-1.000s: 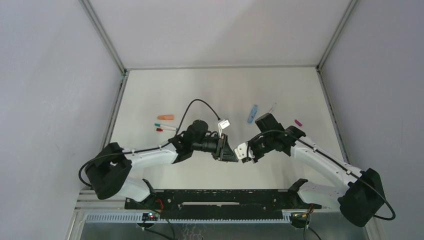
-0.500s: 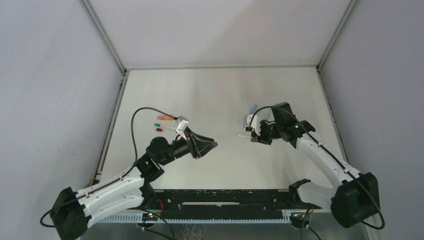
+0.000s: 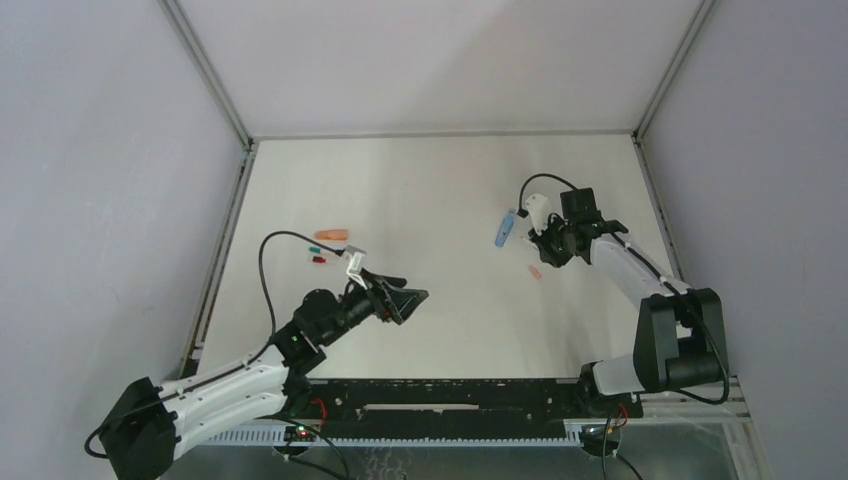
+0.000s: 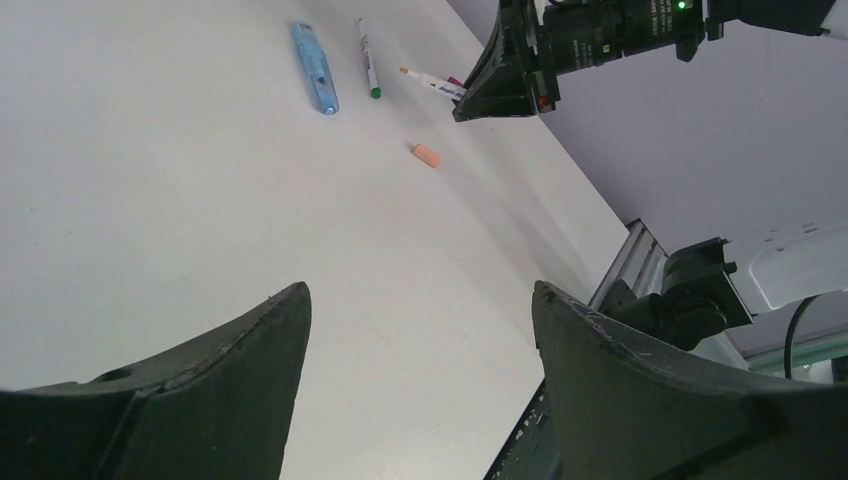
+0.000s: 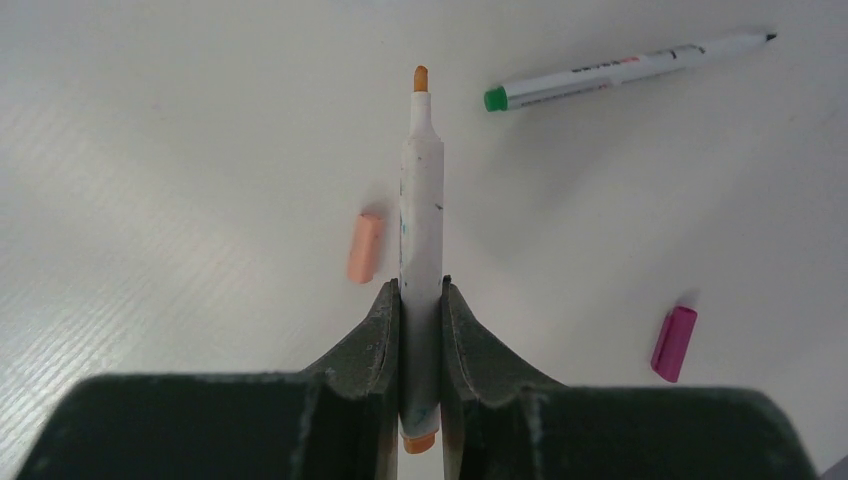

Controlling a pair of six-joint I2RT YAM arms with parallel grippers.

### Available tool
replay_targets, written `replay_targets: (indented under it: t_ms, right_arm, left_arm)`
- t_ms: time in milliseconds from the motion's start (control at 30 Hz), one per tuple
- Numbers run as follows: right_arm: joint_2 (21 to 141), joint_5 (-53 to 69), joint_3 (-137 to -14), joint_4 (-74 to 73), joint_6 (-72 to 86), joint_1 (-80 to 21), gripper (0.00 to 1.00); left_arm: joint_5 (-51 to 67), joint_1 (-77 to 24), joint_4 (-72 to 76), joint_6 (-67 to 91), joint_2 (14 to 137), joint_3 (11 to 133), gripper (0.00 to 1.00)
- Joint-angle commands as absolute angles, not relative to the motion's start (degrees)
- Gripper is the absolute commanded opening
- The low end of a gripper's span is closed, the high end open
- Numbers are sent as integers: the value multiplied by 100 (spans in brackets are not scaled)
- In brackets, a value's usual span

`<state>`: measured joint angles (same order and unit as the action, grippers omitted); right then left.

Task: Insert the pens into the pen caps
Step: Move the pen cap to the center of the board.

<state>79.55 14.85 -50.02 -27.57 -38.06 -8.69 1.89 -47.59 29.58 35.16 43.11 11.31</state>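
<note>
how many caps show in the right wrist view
2: a salmon cap lying just left of the gripped pen, a magenta cap farther to its right. More may lie outside that view.

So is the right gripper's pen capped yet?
Uncapped: the pen in the right gripper shows a bare orange tip; the salmon cap lies loose on the table.

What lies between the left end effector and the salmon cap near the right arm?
Nothing: the left wrist view shows bare table from the left end effector to the salmon cap.
</note>
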Motion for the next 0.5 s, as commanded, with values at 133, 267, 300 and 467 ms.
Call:
replay_targets:
  t_ms: [133, 267, 300, 467]
  right_arm:
    - [8434, 1322, -5203, -2459, -3467, -690, 0]
    - [8527, 1762, -5203, -2466, -3513, -529, 0]
    - [8537, 1822, -5203, -2494, -3575, -497, 0]
    - [8573, 2106, -5067, -2468, -4025, -475, 0]
  left_arm:
    - [18, -4731, 3421, 3636, 4118, 814, 85]
    - [17, -4732, 3463, 3697, 3974, 684, 84]
    - [18, -4734, 3469, 3706, 3944, 666, 84]
    - [-149, -4734, 3519, 3718, 3910, 615, 84]
